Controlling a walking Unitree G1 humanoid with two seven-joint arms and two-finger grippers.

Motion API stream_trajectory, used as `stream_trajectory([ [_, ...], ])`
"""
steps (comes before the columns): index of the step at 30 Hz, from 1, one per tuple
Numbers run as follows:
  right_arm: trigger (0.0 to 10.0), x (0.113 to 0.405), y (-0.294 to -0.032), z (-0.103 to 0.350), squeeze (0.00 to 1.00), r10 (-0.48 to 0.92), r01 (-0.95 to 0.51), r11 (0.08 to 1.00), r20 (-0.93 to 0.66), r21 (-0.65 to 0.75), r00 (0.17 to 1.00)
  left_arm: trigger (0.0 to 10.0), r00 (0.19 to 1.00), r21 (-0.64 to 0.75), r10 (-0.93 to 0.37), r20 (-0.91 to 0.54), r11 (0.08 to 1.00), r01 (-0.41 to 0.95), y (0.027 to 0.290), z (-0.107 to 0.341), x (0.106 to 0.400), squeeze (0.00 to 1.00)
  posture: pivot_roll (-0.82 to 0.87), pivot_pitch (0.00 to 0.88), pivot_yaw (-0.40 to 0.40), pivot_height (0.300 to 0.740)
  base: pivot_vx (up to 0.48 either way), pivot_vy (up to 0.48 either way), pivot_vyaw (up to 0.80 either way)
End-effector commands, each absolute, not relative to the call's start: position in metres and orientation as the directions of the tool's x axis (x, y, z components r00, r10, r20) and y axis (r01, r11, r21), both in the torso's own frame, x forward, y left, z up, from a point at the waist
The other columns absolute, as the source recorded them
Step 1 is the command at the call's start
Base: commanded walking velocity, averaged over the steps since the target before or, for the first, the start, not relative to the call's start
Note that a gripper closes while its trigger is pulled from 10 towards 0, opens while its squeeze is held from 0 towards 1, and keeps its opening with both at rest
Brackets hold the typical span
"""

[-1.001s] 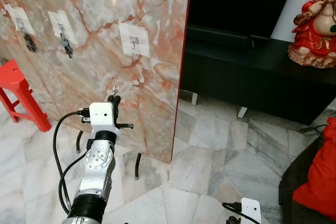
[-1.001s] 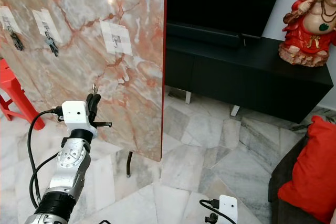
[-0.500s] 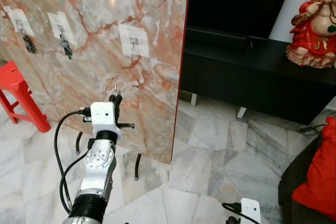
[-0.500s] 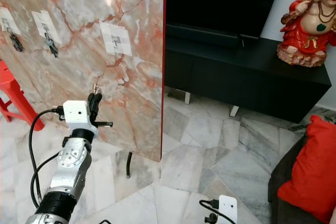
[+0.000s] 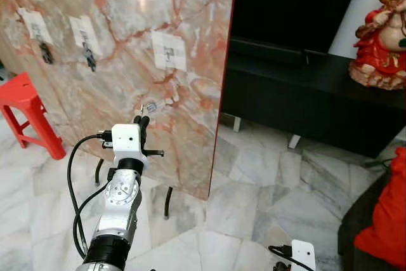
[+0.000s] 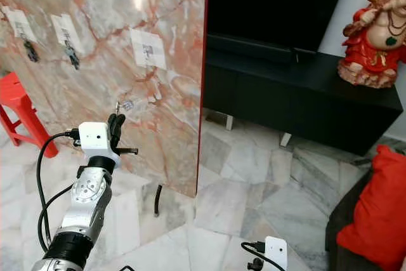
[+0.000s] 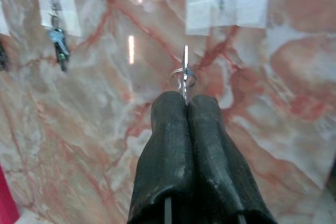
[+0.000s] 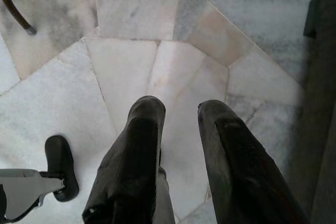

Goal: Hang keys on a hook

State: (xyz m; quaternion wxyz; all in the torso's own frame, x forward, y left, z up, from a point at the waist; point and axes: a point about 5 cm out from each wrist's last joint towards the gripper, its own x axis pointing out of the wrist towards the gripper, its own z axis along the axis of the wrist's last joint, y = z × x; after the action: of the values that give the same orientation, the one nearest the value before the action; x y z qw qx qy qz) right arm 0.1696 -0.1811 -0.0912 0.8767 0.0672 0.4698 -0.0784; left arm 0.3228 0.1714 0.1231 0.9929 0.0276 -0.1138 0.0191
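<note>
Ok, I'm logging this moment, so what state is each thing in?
left gripper: jaws shut on the keys, raised before the marble board
keys: held, not yet hung
empty hook: bare, on the board's right patch
middle hook: keys hanging
far-left hook: keys hanging
right gripper: jaws open, idle over the floor
</note>
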Motion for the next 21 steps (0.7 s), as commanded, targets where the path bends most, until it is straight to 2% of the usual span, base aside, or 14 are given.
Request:
stream_trajectory([
  [1, 10.0, 0.1720, -0.1826, -0.0900, 0.00, -0.078, 0.205, 0.978, -0.832, 0.043, 0.550, 10.0, 0.968, 0.060, 0.028, 0.250, 0.997, -0.044, 0.1708, 0.1304, 0.3245, 0.00, 0.07, 0.000, -0.072, 0.733, 0.251, 0.000, 0.00],
  [21, 10.0, 0.1717, -0.1819, -0.0902, 0.00, -0.073, 0.199, 0.979, -0.832, 0.045, 0.549, 10.0, 0.967, 0.059, 0.022, 0.256, 0.997, -0.039, 0.1700, 0.1320, 0.3256, 0.00, 0.08, 0.000, -0.070, 0.733, 0.258, 0.000, 0.00],
])
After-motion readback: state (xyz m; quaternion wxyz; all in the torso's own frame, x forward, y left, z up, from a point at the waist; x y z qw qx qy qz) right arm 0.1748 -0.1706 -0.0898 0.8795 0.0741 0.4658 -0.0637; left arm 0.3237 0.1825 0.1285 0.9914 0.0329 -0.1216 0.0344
